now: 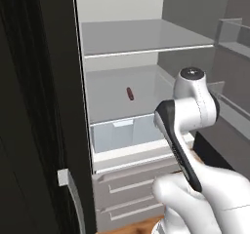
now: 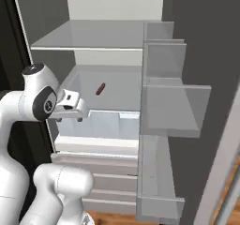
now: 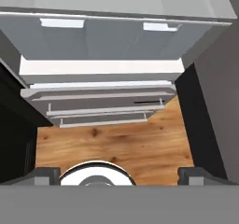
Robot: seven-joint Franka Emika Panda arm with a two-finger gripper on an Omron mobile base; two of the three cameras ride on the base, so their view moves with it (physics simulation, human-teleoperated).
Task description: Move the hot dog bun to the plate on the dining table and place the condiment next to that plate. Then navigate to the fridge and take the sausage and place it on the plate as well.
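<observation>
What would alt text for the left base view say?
A small dark red sausage lies alone on a glass shelf inside the open fridge, above a clear drawer. The robot's white arm rises at lower right, in front of the fridge.

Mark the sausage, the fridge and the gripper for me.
sausage [image 1: 130, 93], left base view, middle of its body.
fridge [image 2: 108, 48], right base view, front edge of upper glass shelf.
gripper [image 2: 69, 119], right base view, between the fingers.

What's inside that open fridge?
The fridge holds one small dark red sausage on its middle glass shelf. The drawers' contents are hidden behind their fronts.
</observation>
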